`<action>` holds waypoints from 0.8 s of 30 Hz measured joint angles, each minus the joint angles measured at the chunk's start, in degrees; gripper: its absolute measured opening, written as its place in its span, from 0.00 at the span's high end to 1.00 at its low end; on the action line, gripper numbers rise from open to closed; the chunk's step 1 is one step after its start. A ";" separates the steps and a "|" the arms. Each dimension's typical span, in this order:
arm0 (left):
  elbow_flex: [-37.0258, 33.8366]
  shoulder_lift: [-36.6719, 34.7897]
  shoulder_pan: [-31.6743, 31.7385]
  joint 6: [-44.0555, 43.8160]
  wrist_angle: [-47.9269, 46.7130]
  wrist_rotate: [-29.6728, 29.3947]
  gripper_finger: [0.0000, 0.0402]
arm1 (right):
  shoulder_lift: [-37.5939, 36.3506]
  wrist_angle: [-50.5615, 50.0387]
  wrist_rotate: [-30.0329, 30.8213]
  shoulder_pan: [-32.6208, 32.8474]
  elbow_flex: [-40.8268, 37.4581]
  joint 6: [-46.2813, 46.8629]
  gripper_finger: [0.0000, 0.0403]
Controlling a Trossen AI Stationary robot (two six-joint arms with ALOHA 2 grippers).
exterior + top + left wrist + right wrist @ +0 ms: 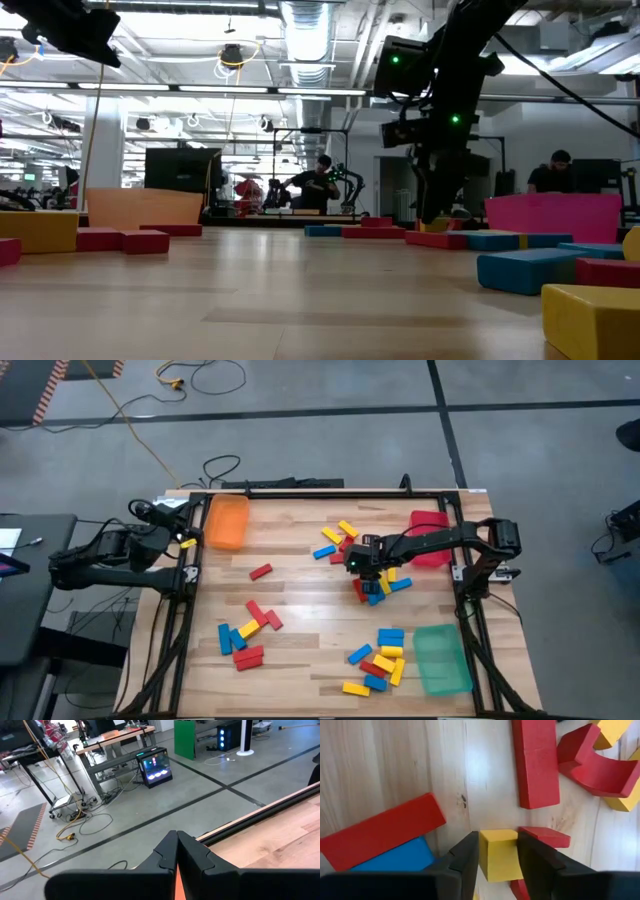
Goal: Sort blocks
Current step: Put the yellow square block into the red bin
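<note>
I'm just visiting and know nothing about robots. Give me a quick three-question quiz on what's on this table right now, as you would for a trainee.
1. True or false: the right tool has a yellow block between its fingers.
2. Which tray lies at the table's near right corner in the high view? A) orange tray B) green tray C) red tray
3. Fill in: the left tool is parked off the table's left edge near the ______ tray, fingers together.

Key:
1. True; the fingers sit on either side of it.
2. B, the green tray.
3. Orange; the orange tray sits at the far left corner, the red tray on the right side.
</note>
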 joint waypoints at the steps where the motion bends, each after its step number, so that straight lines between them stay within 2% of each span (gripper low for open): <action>1: 0.00 0.00 0.02 0.02 0.00 0.00 0.99 | 0.00 0.10 -0.07 0.00 0.00 0.23 0.58; 9: 0.01 0.00 0.01 0.02 0.00 0.00 0.99 | -0.04 -0.02 -0.06 0.26 1.38 2.15 0.40; 16: 0.01 0.00 0.02 0.02 -0.01 0.00 0.99 | -0.07 -0.63 2.31 1.09 2.71 -0.23 0.39; 24: 0.02 0.00 0.01 0.02 -0.01 0.00 0.99 | 0.04 -2.09 3.08 -3.25 -0.21 2.19 0.40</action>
